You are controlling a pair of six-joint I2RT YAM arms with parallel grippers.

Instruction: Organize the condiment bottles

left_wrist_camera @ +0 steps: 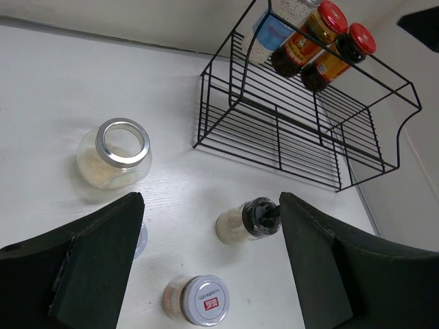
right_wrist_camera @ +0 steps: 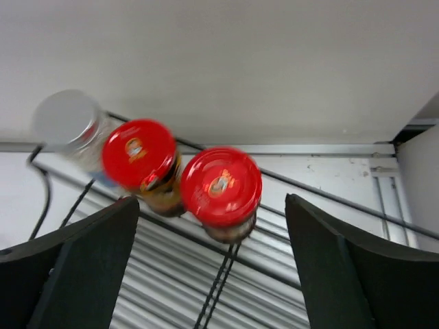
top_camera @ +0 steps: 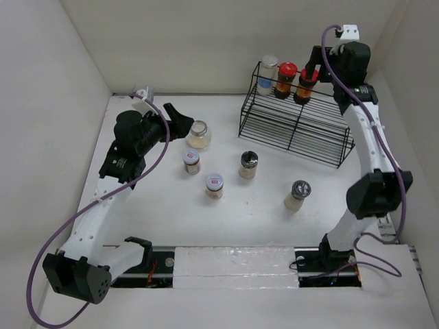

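Right fingers [right_wrist_camera: 75,274] apart, clear of red-capped bottle [right_wrist_camera: 221,185]

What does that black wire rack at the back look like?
The black wire rack is made of thin, dark metal-looking wires with two stepped shelves, the back one higher. It stands upright on the white table at the far right, near the back wall. Three bottles stand in a row on its top shelf: a blue-labelled jar and two red-capped sauce bottles. The lower shelf holds nothing.
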